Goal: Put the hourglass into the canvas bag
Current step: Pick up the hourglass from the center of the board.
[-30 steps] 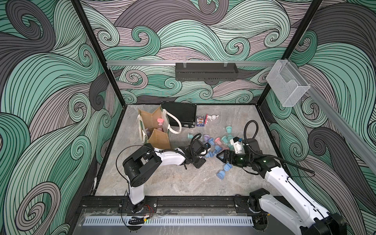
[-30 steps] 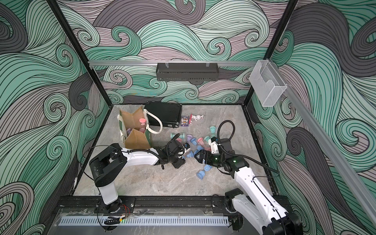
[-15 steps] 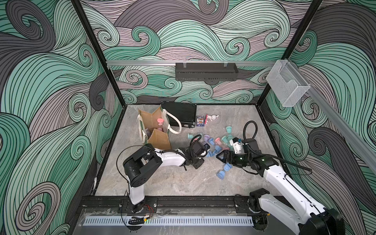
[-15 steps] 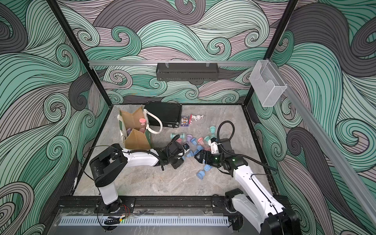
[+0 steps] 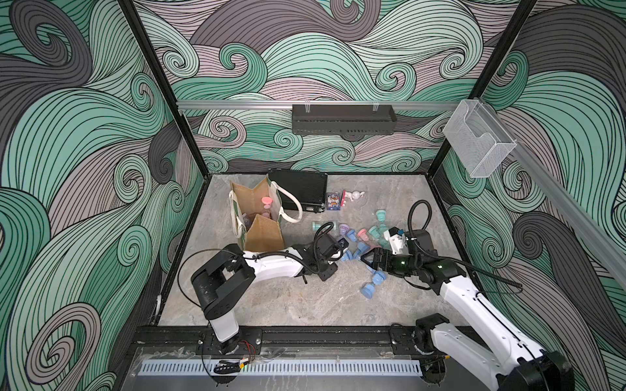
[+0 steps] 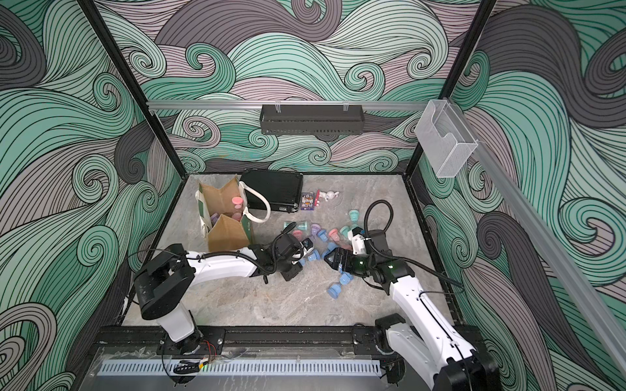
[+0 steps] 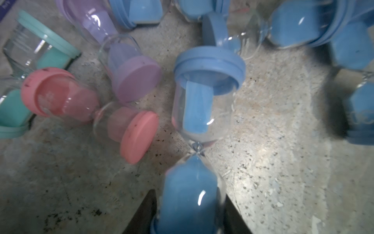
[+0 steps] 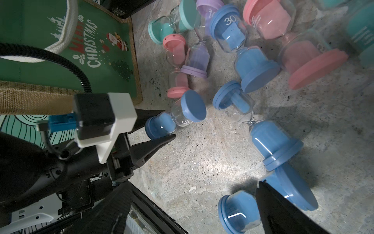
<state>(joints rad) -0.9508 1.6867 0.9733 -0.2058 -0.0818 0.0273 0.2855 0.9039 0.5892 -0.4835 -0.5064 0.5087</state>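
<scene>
My left gripper [image 7: 189, 194] is low over the floor and shut on a blue hourglass [image 7: 194, 125] that lies at the near edge of a pile. Its dark fingers press both sides of the lower bulb, as the right wrist view also shows of the left gripper [image 8: 169, 124] and hourglass [image 8: 182, 115]. In a top view the left gripper [image 5: 340, 254] is right of the canvas bag [image 5: 261, 233], which stands upright and open with a pink hourglass [image 5: 267, 203] inside. My right gripper [image 5: 366, 261] faces it, open and holding nothing [image 8: 192, 184].
Several pink, teal, purple and blue hourglasses [image 5: 362, 235] lie scattered right of the bag. One blue one [image 5: 372, 286] lies apart, nearer the front. A flat black case [image 5: 299, 193], a small card box [image 5: 333, 201] and a white figurine [image 5: 354, 195] sit at the back.
The left gripper's jaws have narrowed onto the blue hourglass. Both arms have stayed almost where they were.
</scene>
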